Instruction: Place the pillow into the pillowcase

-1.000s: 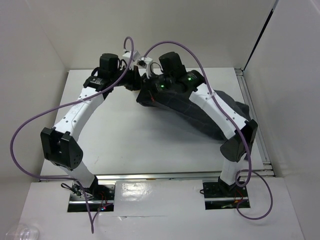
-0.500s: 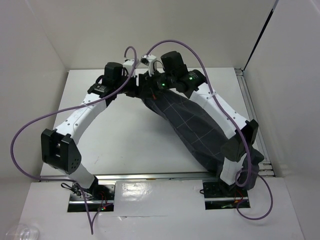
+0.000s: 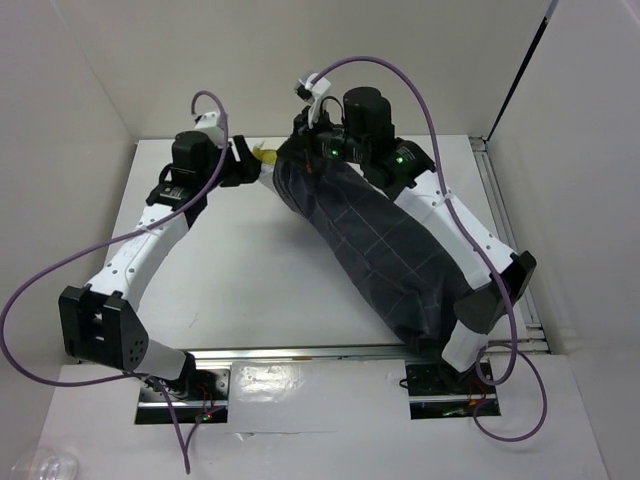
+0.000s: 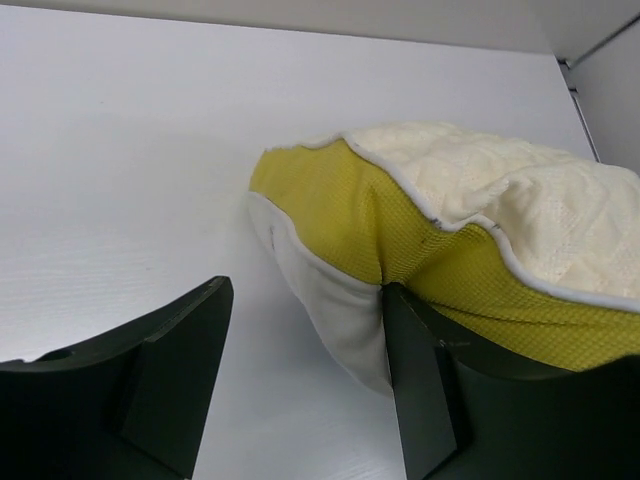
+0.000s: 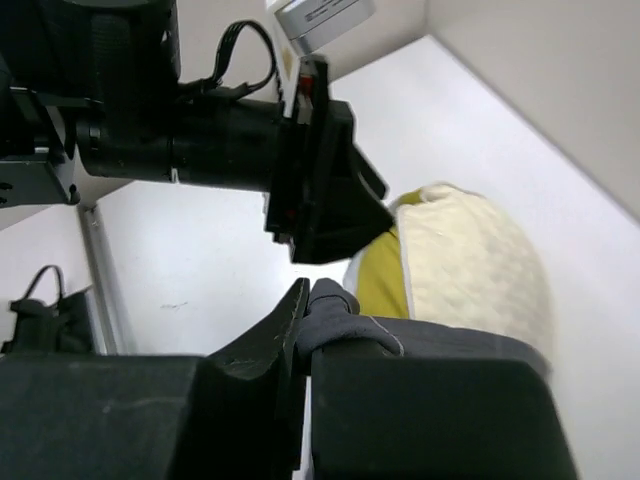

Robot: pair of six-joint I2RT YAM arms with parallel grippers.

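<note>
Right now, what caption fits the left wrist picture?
Open left fingers face the yellow-and-cream pillow, white table behind.

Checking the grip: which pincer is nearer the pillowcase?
Right. The right pincer is shut on the pillowcase edge; the left pincer stands open at the exposed pillow.

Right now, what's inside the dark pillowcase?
The pillow. Only its cream and yellow end pokes out at the far opening; the rest is hidden by the pillowcase cloth.
</note>
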